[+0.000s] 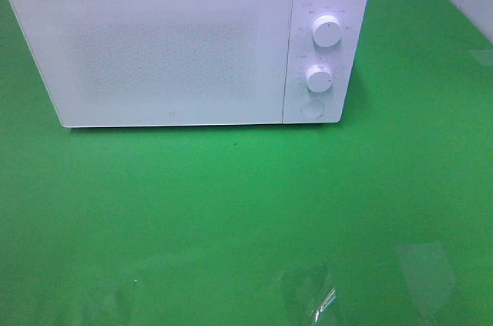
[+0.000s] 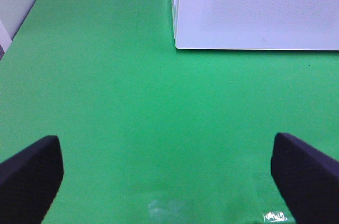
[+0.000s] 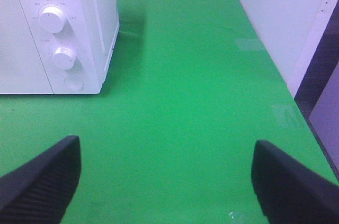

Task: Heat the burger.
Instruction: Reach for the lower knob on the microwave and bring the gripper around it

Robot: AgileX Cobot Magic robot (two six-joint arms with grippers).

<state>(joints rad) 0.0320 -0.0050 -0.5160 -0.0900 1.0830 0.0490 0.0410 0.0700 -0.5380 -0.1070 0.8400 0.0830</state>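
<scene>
The burger is out of view in every frame. A white microwave (image 1: 185,41) stands at the back of the green table with its door shut; two round knobs (image 1: 326,31) and a round button sit on its right panel. It also shows in the left wrist view (image 2: 254,7) and the right wrist view (image 3: 58,28). My left gripper (image 2: 167,181) is open and empty over bare green cloth in front of the microwave's left corner. My right gripper (image 3: 167,181) is open and empty, to the right front of the microwave. Neither gripper shows in the exterior high view.
The green cloth (image 1: 246,210) covers the table. A white wall or panel (image 3: 280,17) runs along the table's right side, with the table's edge (image 3: 310,123) beside it. Shiny tape patches (image 1: 308,295) lie near the front edge.
</scene>
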